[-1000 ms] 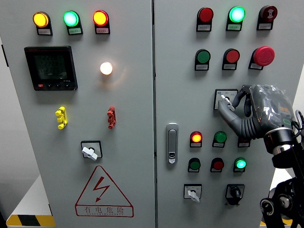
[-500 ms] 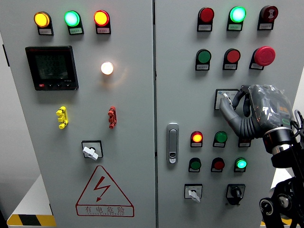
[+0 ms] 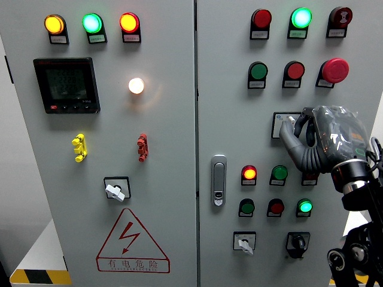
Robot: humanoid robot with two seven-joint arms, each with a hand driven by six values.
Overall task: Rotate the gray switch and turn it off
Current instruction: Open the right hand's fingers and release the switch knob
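Gripping gray switch (image 3: 287,121), right hand (image 3: 314,139), fingertips on knob

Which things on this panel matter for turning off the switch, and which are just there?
In play:
- gray rotary switch on its square plate
- right hand, fingers curled on that switch

Not in play:
- red mushroom-head stop button
- silver door latch
- black digital meter
- yellow toggle handle

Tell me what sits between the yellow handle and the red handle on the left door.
Nothing: in the head view, the stretch of left door panel between the yellow handle and the red handle is bare gray metal.
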